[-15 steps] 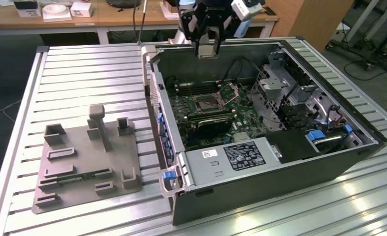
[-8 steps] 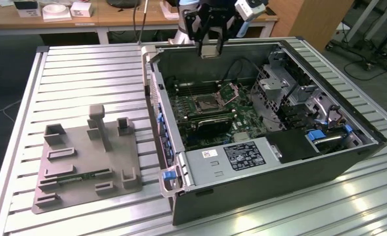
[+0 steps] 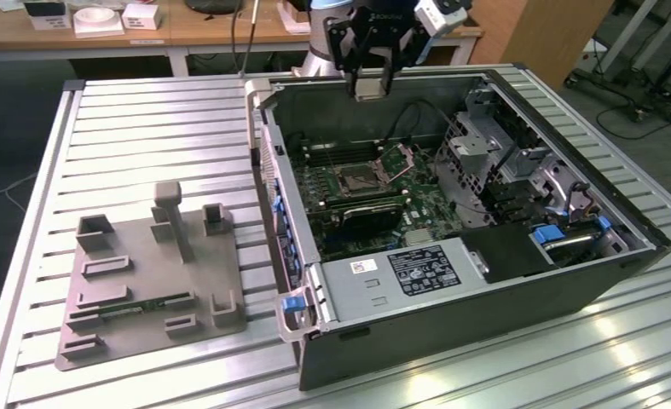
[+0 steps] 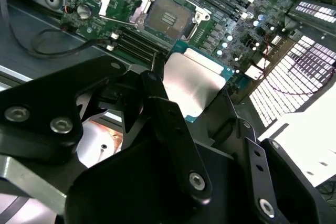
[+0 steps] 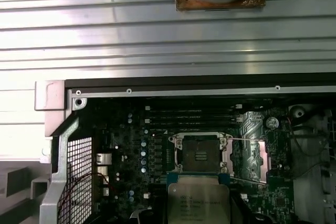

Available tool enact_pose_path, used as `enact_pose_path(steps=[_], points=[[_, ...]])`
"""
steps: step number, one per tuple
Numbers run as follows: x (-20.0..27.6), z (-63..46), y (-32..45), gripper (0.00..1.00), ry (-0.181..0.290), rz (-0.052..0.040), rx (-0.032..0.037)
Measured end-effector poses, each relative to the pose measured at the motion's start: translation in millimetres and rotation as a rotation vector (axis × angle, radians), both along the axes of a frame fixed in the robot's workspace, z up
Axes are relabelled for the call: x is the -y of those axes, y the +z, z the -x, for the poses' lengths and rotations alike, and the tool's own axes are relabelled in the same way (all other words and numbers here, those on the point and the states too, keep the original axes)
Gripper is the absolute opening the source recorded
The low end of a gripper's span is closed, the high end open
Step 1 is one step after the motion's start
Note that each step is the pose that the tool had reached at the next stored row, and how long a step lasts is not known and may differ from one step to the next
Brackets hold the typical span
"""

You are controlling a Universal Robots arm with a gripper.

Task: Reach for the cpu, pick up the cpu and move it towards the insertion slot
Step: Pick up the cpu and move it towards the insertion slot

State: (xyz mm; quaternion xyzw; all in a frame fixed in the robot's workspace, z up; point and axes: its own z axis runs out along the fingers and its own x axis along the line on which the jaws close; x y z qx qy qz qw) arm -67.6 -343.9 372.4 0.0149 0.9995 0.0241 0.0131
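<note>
Gripper (image 3: 371, 88) hangs above the far wall of the open computer case (image 3: 608, 213), clenched on the cpu (image 3: 368, 91); in both wrist views the chip sits between the fingers, silver top up (image 4: 191, 85), poised over the motherboard (image 4: 226, 19) and short of the insertion slot (image 4: 167, 17), not touching it.

Writing: rows of dark print on the cpu's lid in the first wrist view (image 5: 198, 203), too small to make out; a black label (image 3: 424, 269) and a small white sticker (image 3: 365, 267) on the power supply box (image 3: 392, 277), both illegible.

Containers: case holds the board, the slot (image 3: 358, 178) with its hinged plate (image 3: 402, 158) raised, memory slots (image 5: 189, 114), a blue latch (image 3: 549, 234); grey plastic tray (image 3: 141, 281) lies on the ribbed metal table (image 3: 141, 128), at the exterior view's left, with a narrow green circuit strip (image 3: 141, 307) in one recess.
</note>
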Motion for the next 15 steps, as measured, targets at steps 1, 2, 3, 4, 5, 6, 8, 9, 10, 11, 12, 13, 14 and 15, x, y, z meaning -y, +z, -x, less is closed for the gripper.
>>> enact_pose_path(steps=[1,2,3,4,5,6,8,9,10,11,12,13,14,15], points=[[-0.1,-1.3,-0.2,0.55,0.000,0.0000,0.0001],[-0.1,-2.4,-0.3,0.55,0.000,0.0000,0.0002],[-0.2,-3.5,-0.5,0.55,0.000,0.0000,0.0003],[-0.3,-4.7,-0.6,0.55,0.000,0.0000,0.0004],[-0.5,-5.8,-0.8,0.55,0.000,0.0000,0.0005],[-0.6,-7.0,-1.0,0.55,0.000,0.0000,0.0006],[-0.8,-9.2,-1.3,0.55,0.000,0.0000,0.0009],[-0.9,-10.3,-1.4,0.55,0.000,0.0000,0.0010],[-1.0,-11.4,-1.6,0.55,0.000,0.0000,0.0011],[-1.1,-12.5,-1.7,0.55,0.000,-0.0001,0.0012],[-1.1,-13.4,-1.9,0.55,0.000,-0.0001,0.0014],[-1.1,-14.2,-1.9,0.55,0.000,-0.0001,0.0014],[-1.1,-14.7,-2.0,0.55,0.000,0.0000,0.0014],[-1.2,-15.0,-2.0,0.55,0.000,0.0000,0.0014]])
